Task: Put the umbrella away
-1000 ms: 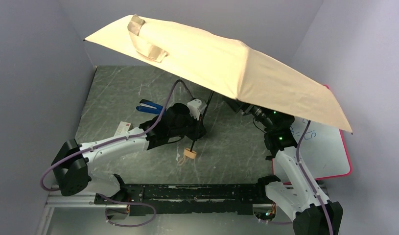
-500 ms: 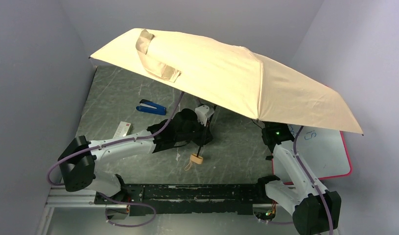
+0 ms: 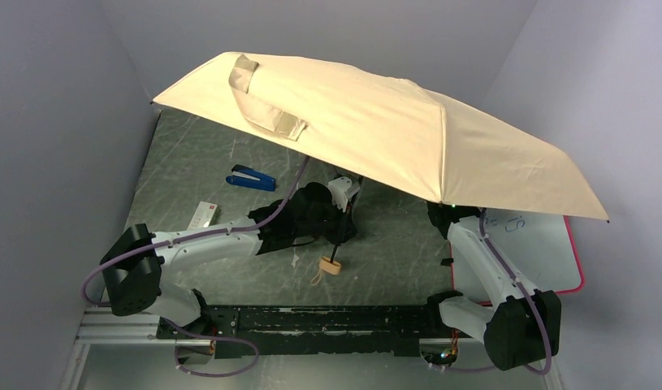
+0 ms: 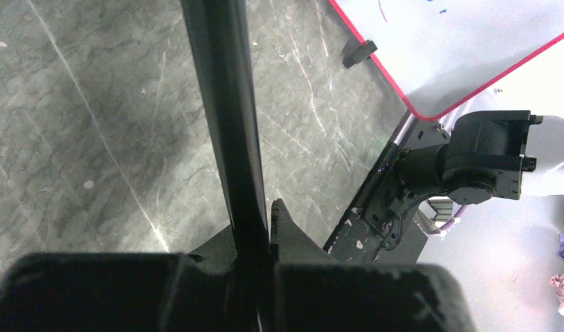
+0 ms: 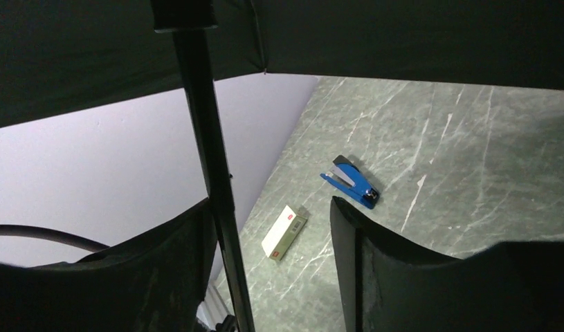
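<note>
Umbrella (image 3: 376,130), open, far-left corner to right edge: I have left gripper (image 4: 255,228) clenched on shaft (image 4: 227,104) steadying it, right gripper (image 5: 272,207) released beside.

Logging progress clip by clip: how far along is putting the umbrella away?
Done: nothing visible; the umbrella is fully open. In hand: the left gripper is shut on its shaft above the handle, and the right gripper hangs open beneath, beside the shaft. Left: collapse it, strap it, stow it.
</note>
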`<state>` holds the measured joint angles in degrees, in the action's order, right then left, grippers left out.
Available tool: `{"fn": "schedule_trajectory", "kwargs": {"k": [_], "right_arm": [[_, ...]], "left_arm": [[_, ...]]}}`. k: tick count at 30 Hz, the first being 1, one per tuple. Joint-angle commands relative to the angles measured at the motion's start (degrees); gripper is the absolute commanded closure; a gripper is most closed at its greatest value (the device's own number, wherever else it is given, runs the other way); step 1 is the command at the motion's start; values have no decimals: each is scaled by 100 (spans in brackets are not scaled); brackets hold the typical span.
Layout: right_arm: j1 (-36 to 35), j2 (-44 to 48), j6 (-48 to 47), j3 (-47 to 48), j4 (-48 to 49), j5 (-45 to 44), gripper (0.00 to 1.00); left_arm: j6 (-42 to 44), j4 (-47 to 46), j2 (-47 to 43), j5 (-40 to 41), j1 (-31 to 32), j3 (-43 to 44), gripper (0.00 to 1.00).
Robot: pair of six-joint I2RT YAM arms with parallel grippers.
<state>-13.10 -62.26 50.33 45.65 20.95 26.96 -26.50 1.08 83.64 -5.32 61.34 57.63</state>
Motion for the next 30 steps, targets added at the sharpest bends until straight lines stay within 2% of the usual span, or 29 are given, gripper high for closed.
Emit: {"fn": "schedule_trajectory", "kwargs": {"k": [1, 6, 10, 13, 15, 17, 19, 26, 30], "right_arm": [[-103, -231, -190, 304, 263, 25, 41], [-146, -357, -314, 460, 269, 47, 53], [-145, -439, -328, 611, 303, 296, 72], [-147, -402, -154, 581, 555, 453, 89], [-143, -357, 47, 539, 727, 512, 96], [-144, -312, 186, 520, 850, 535, 100], [-141, -282, 273, 536, 961, 578, 100], [-140, -183, 730, 557, 1530, 830, 100], [-145, -234, 1280, 592, 2297, 1284, 100]], "left_arm": [[211, -293, 37, -289, 130, 178, 95], [181, -271, 37, -260, 125, 161, 95], [139, -359, -68, -226, 128, 95, 94], [28, -576, -278, -179, 125, -82, 79], [-37, -724, -474, -133, 124, -221, 70], [-56, -782, -609, -91, 124, -252, 65], [-66, -781, -738, -60, 129, -239, 60], [-50, -1168, -1261, -127, 115, -399, 52], [-276, -1510, -1669, 123, 107, -622, 31]]}}
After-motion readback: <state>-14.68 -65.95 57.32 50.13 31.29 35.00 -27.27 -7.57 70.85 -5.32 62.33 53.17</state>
